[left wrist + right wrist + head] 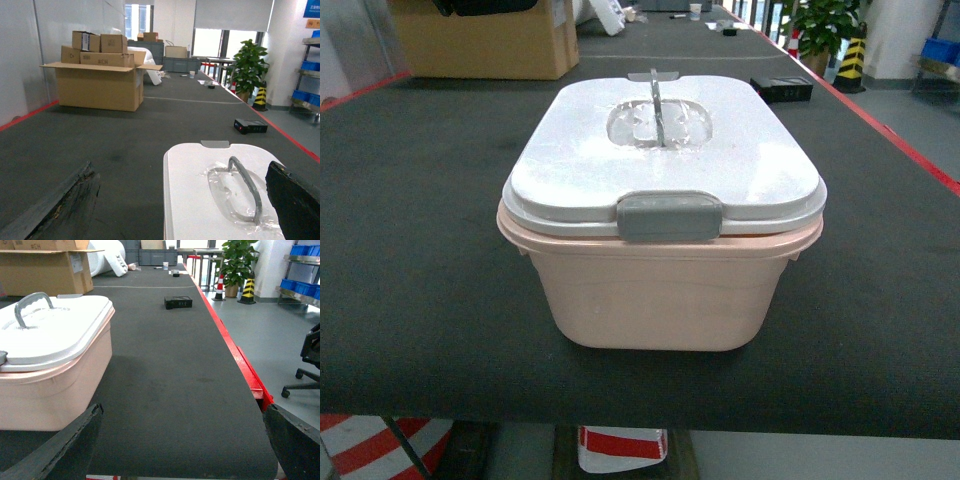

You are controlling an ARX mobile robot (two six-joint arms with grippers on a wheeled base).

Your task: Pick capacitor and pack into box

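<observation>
Box closed on the near edge of the table; capacitor not seen in any view.

The pale pink box [660,290] stands upright at the near middle of the dark table [410,250], its white lid [665,150] seated on the rim, the grey front latch [669,215] down and the grey handle [657,105] raised. No orange-red piece shows on the mat. The left gripper [175,210], seen from its own wrist camera and in part at the top left of the head view, has its fingers wide apart above the lid and grasps nothing. The right gripper [182,450], likewise spread wide, holds nothing and sits right of the box over bare mat. A brown carton [97,85] stands far left; a small black device [178,302] lies far right.
</observation>
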